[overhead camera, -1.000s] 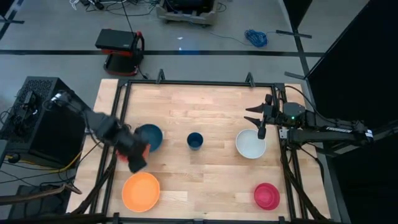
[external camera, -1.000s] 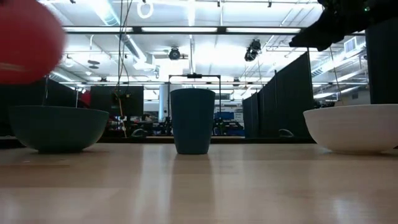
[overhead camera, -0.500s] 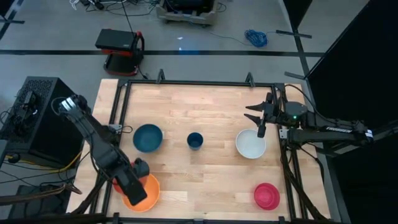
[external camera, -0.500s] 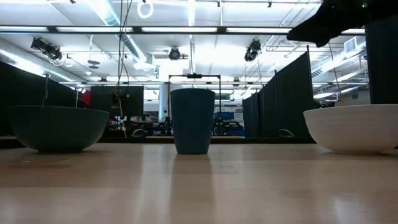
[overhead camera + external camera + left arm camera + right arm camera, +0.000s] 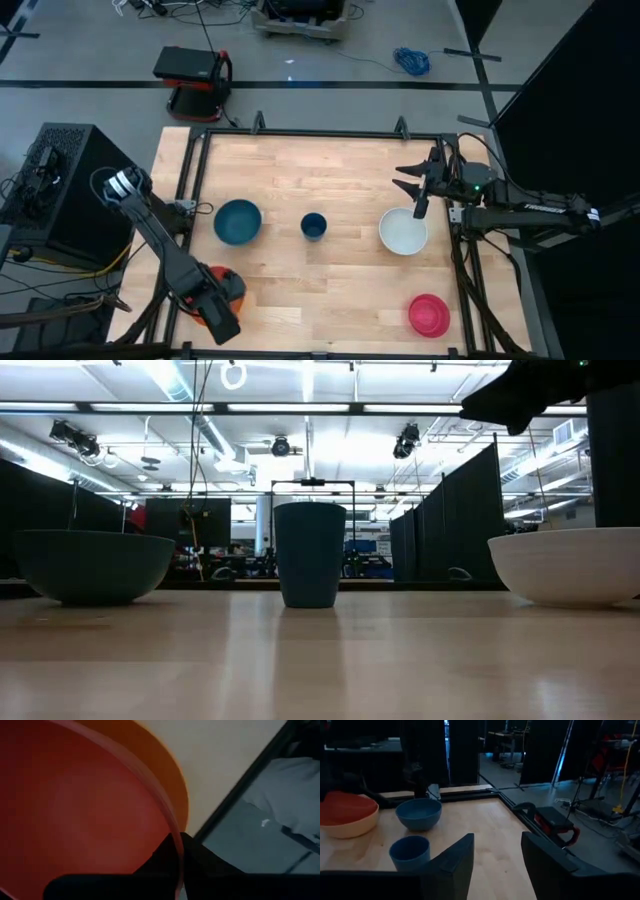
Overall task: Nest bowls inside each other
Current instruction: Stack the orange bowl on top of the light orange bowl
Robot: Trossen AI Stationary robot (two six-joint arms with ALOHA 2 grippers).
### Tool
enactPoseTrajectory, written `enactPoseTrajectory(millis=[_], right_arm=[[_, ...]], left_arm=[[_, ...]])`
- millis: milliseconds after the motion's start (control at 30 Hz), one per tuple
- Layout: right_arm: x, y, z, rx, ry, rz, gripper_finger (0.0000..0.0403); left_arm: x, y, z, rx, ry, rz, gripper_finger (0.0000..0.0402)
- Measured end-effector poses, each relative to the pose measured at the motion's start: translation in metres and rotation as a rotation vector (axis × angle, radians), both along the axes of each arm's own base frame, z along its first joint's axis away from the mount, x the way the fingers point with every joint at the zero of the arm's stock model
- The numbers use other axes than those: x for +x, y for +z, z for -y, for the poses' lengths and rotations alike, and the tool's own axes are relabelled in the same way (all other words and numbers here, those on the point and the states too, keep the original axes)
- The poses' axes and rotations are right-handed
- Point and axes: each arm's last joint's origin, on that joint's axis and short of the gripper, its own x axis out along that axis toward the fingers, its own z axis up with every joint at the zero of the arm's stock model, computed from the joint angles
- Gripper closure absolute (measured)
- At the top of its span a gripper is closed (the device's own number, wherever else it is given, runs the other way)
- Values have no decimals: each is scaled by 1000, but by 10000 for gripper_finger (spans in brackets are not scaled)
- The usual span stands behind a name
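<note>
While your left claw [image 5: 222,312] grips the red-orange bowl [image 5: 226,283] inside the orange bowl [image 5: 167,780] at lower left, four bowls remain; right claw [image 5: 411,184] open.

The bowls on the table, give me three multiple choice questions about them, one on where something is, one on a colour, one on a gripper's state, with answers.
1. Where does the dark blue cup stand?
A. Between the teal bowl and the white bowl
B. Inside the white bowl
C. Beside the pink bowl

2. What colour is the bowl the left gripper holds?
A. Teal
B. Red-orange
C. White

3. How is the right gripper?
A. Shut on the white bowl
B. Open, holding nothing
C. Shut on the cup

Answers:
1 A, the high view shows the three in a row with the cup in the middle.
2 B, the left wrist view shows the fingers pinching the red-orange bowl's rim over the orange bowl.
3 B, its wrist view shows spread fingers with only table between them.
</note>
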Motion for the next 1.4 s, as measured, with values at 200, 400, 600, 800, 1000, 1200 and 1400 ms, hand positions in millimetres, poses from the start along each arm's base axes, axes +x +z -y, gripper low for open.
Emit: enactPoseTrajectory(millis=[200,400,600,800,1000,1200,1400], right_arm=[[0,0,0,22,0,5,238],[0,-1,0,45,5,1,234],[0,-2,-1,56,25,-2,240],[0,-2,-1,69,45,-6,246],[0,-3,-2,72,57,-9,240],[0,-3,-2,70,59,-11,219],[0,-4,-2,74,58,-27,213]], left_arm=[[4,-17,3,83,-16,-22,402],[5,-29,3,148,-15,-77,402],[6,-18,3,175,11,-70,401],[8,-8,4,202,36,-63,400],[10,2,5,203,47,-44,393],[7,1,2,248,46,-60,372],[4,1,-3,308,47,-79,346]])
